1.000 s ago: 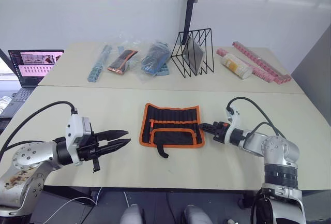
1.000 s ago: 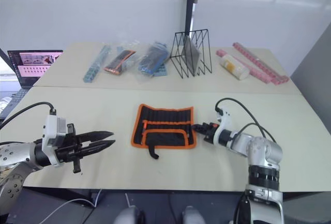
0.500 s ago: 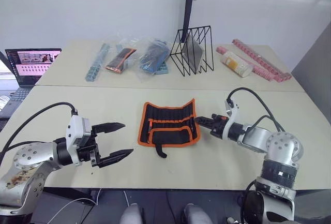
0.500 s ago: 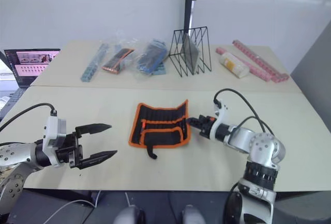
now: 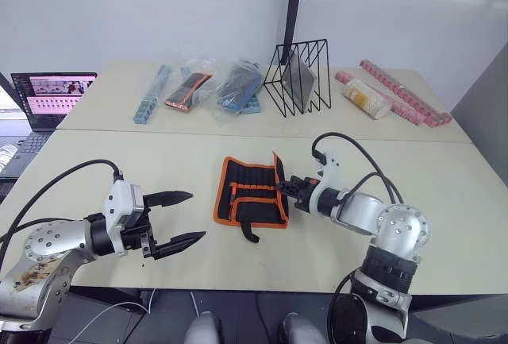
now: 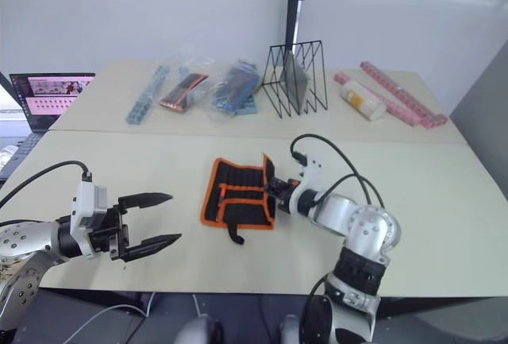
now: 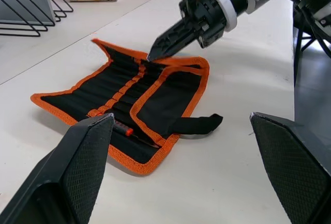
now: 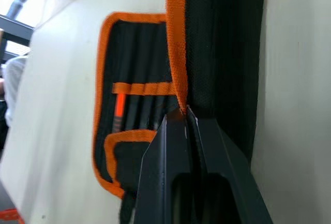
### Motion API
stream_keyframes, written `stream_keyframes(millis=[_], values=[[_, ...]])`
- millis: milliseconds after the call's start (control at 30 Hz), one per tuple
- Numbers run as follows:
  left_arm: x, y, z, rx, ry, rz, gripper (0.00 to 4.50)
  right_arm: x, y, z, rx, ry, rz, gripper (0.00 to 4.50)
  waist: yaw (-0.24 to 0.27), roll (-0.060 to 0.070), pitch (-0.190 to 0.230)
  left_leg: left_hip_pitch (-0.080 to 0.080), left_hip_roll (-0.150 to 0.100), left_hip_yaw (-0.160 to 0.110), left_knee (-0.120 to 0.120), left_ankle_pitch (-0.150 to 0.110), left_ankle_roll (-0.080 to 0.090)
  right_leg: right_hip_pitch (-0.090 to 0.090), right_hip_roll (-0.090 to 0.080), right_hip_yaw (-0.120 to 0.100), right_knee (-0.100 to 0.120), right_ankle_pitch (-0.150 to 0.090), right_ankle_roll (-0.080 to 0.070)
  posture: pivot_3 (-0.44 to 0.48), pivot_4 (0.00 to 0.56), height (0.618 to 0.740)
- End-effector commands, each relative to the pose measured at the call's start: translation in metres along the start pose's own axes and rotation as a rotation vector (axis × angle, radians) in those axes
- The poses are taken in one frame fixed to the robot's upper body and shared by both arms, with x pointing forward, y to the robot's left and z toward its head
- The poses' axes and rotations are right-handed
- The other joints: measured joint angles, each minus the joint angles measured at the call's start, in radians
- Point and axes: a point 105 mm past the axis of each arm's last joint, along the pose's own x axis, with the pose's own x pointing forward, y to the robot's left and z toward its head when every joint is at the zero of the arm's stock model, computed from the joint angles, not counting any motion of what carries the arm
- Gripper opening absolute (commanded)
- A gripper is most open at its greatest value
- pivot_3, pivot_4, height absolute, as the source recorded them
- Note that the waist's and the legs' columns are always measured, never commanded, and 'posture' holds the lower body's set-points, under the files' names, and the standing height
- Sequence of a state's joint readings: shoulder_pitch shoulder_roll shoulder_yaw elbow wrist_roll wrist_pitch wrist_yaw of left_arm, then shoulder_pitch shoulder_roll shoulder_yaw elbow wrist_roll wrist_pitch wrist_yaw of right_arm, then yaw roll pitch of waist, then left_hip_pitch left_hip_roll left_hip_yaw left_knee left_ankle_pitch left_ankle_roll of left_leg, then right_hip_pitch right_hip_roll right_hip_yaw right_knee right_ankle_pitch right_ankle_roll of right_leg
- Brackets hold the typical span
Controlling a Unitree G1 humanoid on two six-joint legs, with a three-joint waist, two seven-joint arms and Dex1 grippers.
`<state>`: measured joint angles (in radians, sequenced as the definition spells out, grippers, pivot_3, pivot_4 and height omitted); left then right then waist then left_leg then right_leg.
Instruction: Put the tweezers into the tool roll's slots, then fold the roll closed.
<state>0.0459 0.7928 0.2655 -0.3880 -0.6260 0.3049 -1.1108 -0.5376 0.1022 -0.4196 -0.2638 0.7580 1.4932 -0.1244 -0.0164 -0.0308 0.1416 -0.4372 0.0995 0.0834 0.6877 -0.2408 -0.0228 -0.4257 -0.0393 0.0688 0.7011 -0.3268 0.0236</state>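
The tool roll (image 5: 246, 193), black with orange trim, lies mid-table, its right flap lifted and tilted over toward the left. My right gripper (image 5: 287, 186) is shut on that flap's orange edge (image 8: 178, 79). Slim black tweezers (image 8: 138, 114) sit in the slots (image 7: 111, 97) under an orange band, beside an orange-marked one (image 8: 119, 111). The black strap (image 5: 248, 232) trails off the roll's near edge. My left gripper (image 5: 197, 215) hovers open to the left of the roll, apart from it, with nothing between its fingers (image 7: 80, 169).
Along the back of the table stand a black wire rack (image 5: 298, 78), clear plastic bags (image 5: 236, 90), a black-orange packet (image 5: 187, 92), a blue strip (image 5: 151, 96), a bottle (image 5: 363, 99) and pink strips (image 5: 401, 94). A laptop (image 5: 51, 98) sits far left.
My right gripper has carried the roll's right edge up and leftward, narrowing the roll. My left gripper has opened wide from nearly shut.
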Motion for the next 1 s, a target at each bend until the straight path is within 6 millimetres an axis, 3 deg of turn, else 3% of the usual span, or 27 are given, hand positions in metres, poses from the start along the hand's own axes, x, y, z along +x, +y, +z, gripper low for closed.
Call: stream_keyframes(millis=[33,267,533,967,1000], values=[[0.000,-0.001,0.007,0.043,-0.009,-0.006,4.48,0.015,0.002,-0.020,0.017,0.030,-0.008,0.00,-0.001,0.000,0.000,0.000,0.000,0.000,0.000,0.000,0.000,0.000,0.000,0.000,0.000,0.000,0.000,0.000,0.150,0.687],[0.000,-0.001,0.006,0.047,-0.001,-0.009,4.48,0.026,-0.008,-0.035,0.005,0.056,0.009,0.00,-0.007,-0.002,-0.001,0.002,0.000,0.000,0.000,0.000,0.000,0.002,0.000,0.000,0.000,0.000,0.000,0.000,0.150,0.687],[-0.001,-0.002,0.005,0.043,0.008,-0.006,4.50,0.021,-0.008,-0.027,-0.038,0.051,0.133,2.55,-0.018,-0.002,-0.002,0.006,0.001,0.000,0.000,0.000,0.000,0.005,0.001,0.000,0.001,0.000,0.000,0.000,0.150,0.687],[-0.003,-0.001,0.004,0.035,0.028,-0.014,4.50,0.014,-0.016,0.009,0.060,-0.017,0.284,2.55,-0.003,-0.002,-0.001,0.006,0.001,0.001,0.000,0.001,-0.001,0.005,0.001,0.001,0.001,0.000,0.000,0.000,0.150,0.687],[-0.003,-0.001,0.004,0.034,0.030,-0.015,4.50,0.013,-0.016,0.010,0.059,-0.019,0.290,2.01,0.000,-0.002,-0.001,0.006,0.001,0.001,0.000,0.001,-0.001,0.005,0.001,0.001,0.001,0.000,0.000,0.000,0.150,0.687]])
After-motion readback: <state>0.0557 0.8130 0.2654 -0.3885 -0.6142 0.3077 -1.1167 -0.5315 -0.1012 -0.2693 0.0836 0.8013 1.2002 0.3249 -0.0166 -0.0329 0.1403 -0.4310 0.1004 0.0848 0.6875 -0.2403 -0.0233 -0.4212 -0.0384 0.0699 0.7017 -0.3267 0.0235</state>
